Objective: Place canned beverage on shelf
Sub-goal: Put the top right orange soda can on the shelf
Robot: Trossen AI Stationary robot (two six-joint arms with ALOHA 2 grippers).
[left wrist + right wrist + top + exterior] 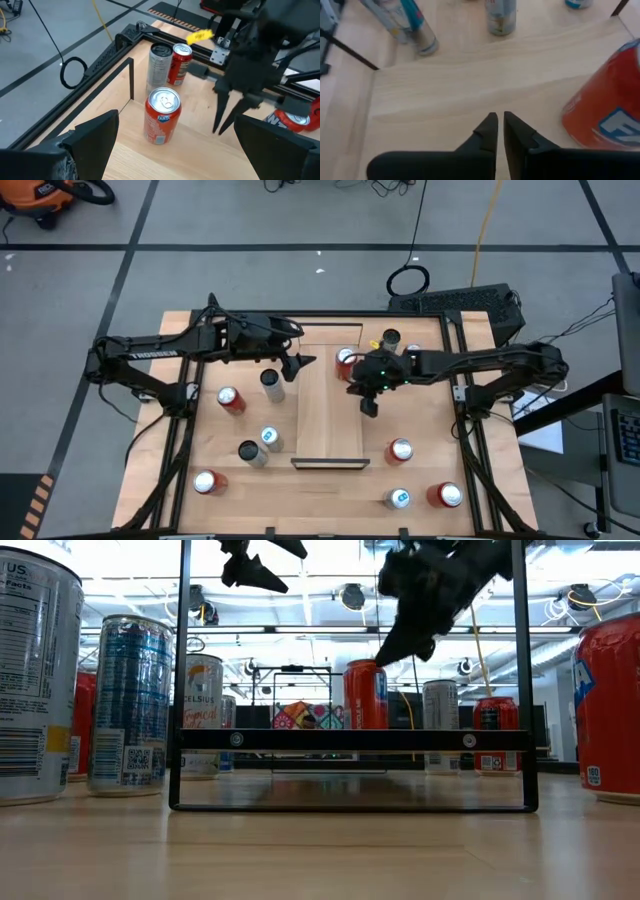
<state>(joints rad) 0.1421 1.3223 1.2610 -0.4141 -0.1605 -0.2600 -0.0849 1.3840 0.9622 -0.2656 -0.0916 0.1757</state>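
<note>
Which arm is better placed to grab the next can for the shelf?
Left, probably. The left gripper is open beside the grey can; the right gripper hangs nearly shut over the shelf, beside the already placed Fanta can.

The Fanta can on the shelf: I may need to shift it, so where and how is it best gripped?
Grip the Fanta can across its round side wall at mid-height, coming from above or its open side; it stands upright, clear of neighbours.
</note>
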